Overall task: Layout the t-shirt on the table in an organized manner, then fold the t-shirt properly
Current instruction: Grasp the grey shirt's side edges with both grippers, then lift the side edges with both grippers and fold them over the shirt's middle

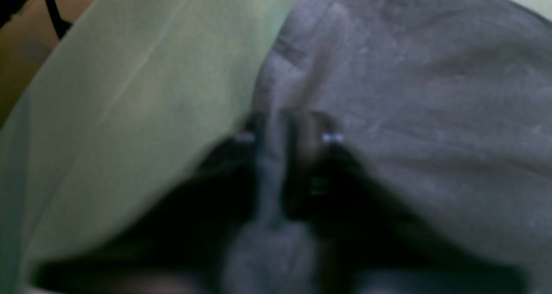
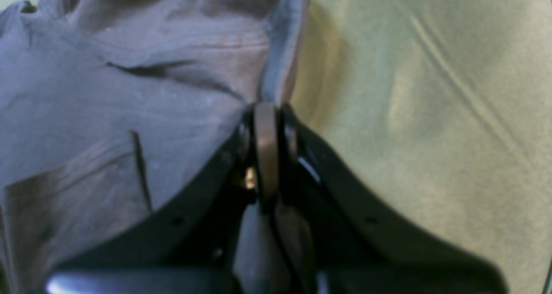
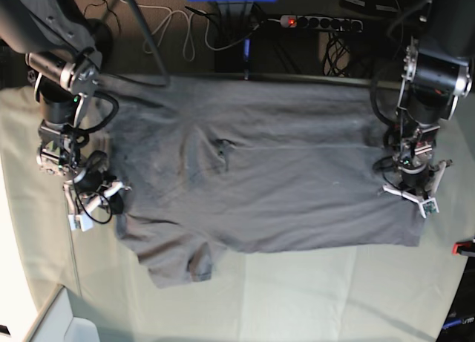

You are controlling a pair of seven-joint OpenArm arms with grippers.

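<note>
In the left wrist view, the left gripper [image 1: 284,134] is closing on an edge of the dark grey t-shirt [image 1: 409,113], though blur hides detail. In the right wrist view, the right gripper [image 2: 266,126] pinches a raised fold of shirt beside bare table [image 2: 431,113]. The base view shows the shirt spread nearly flat, one sleeve [image 3: 178,260] rumpled; laying out looks almost done, folding not begun.

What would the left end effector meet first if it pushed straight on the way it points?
The left end effector is closing on the t-shirt edge and points down, so it would probably press that fabric into the table; depth is unclear.
</note>
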